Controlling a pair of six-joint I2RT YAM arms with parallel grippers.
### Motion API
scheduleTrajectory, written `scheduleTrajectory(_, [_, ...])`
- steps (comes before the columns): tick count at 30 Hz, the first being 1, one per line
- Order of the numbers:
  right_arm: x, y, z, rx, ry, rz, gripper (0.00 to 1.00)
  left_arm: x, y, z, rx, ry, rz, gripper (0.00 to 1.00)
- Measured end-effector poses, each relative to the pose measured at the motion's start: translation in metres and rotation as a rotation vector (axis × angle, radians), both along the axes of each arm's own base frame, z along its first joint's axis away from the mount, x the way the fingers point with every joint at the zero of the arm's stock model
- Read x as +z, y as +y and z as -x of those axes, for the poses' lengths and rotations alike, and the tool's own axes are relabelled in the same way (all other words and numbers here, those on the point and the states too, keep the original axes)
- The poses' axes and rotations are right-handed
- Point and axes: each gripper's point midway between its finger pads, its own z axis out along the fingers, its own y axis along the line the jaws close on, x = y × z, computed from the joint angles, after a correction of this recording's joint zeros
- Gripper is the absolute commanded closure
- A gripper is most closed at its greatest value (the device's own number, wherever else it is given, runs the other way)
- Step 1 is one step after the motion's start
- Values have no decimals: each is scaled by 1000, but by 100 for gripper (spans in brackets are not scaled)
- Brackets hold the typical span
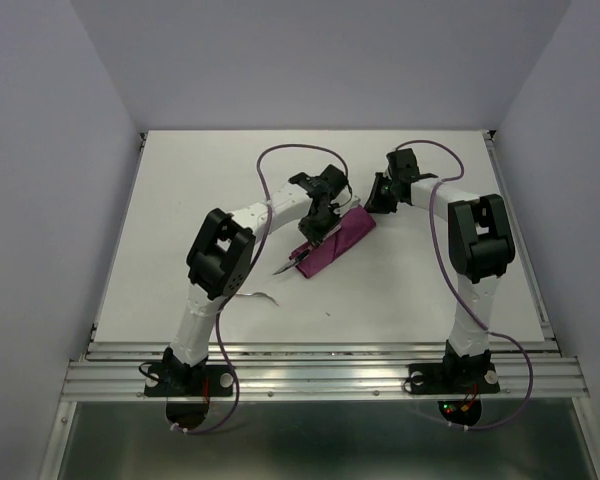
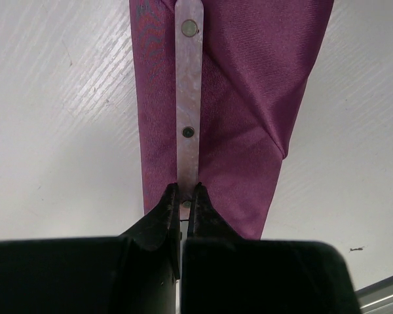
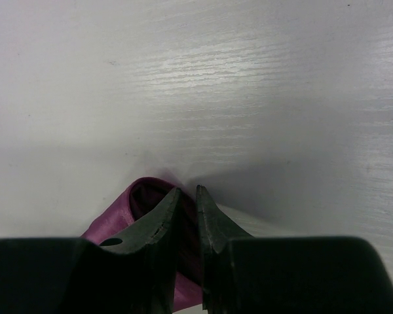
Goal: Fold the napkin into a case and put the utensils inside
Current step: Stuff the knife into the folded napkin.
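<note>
The burgundy napkin (image 1: 338,243) lies folded into a narrow case in the middle of the table. My left gripper (image 1: 321,226) is over it, shut on the pale riveted handle of a utensil (image 2: 188,98) that runs along the cloth (image 2: 249,98); the gripper shows in the left wrist view (image 2: 183,191). A pointed metal end (image 1: 284,269) sticks out at the case's lower-left end. My right gripper (image 1: 378,203) is at the case's upper-right end, shut on the raised napkin edge (image 3: 121,212), as the right wrist view (image 3: 187,193) shows. A thin pale utensil (image 1: 259,296) lies beside the left arm.
The white table (image 1: 180,200) is walled by plain panels at the back and sides. A metal rail (image 1: 320,375) runs along the near edge by the arm bases. Purple cables (image 1: 275,160) loop over both arms.
</note>
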Motion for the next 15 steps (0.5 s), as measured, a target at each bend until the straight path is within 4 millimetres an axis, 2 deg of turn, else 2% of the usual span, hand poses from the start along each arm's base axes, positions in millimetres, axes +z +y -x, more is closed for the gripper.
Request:
scheduleTrajectory(9, [-2, 0, 2, 0, 6, 1, 79, -7, 2, -2, -1, 5, -21, 100])
scheduleTrajectory(15, [-2, 0, 2, 0, 6, 1, 79, -20, 14, 1, 16, 22, -44, 100])
